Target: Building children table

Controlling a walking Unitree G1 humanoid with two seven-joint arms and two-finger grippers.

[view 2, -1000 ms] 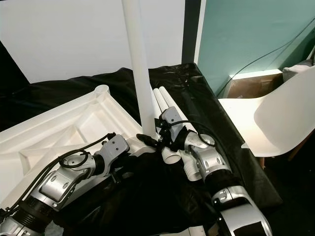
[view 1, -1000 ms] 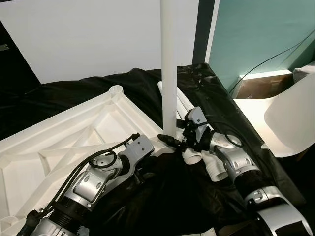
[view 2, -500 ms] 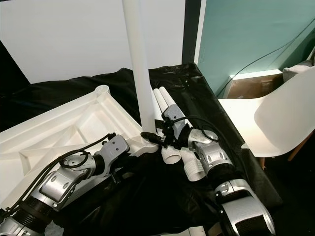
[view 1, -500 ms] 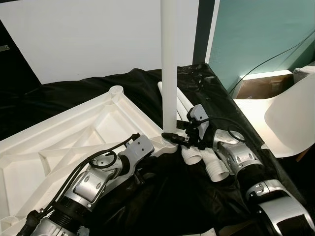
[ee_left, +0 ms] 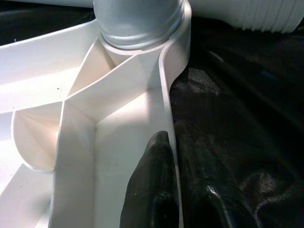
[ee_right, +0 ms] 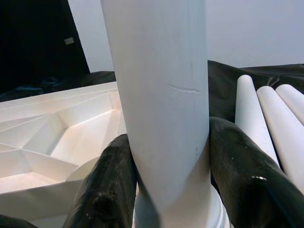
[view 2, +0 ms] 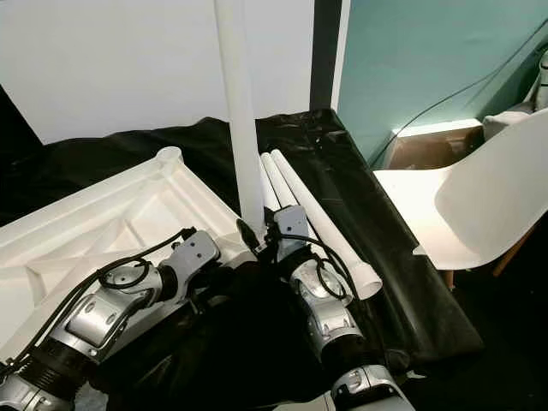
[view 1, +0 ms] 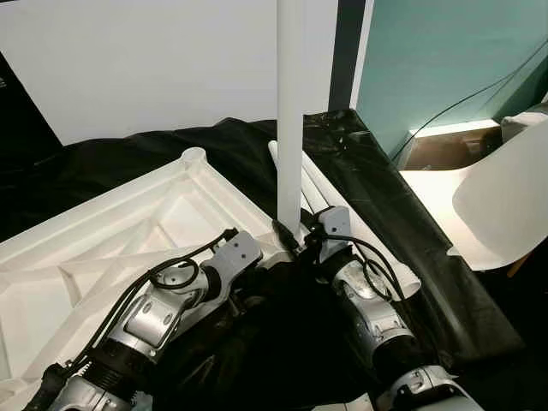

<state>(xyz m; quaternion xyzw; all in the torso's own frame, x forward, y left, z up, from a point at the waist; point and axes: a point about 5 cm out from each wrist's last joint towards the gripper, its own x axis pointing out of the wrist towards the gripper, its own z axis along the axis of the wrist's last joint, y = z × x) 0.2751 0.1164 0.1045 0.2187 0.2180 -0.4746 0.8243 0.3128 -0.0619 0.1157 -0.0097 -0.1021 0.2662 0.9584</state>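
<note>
The white ribbed table top (view 1: pixel 128 231) lies upside down on black cloth. One white leg (view 1: pixel 289 128) stands upright in its near corner socket (ee_left: pixel 137 23). My right gripper (view 1: pixel 291 238) is shut on this leg just above the socket, and its black fingers (ee_right: pixel 104 190) press both sides of the tube (ee_right: pixel 161 95). My left gripper (ee_left: pixel 178 190) is shut on the table top's rim wall a short way from that corner, one finger inside the rim and one outside. Three spare legs (view 2: pixel 317 214) lie side by side on the cloth behind the right gripper.
A white chair (view 1: pixel 488 205) stands close on the right beyond the cloth's edge, with a cardboard box (view 1: pixel 445 145) and a cable against the teal wall. Another corner socket (view 1: pixel 193 157) sits at the table top's far corner. Black cloth (view 1: pixel 128 154) covers the work surface.
My right forearm has swung in from the right to the near side of the leg, while its gripper stayed at the leg's base. The left arm kept its hold on the rim.
</note>
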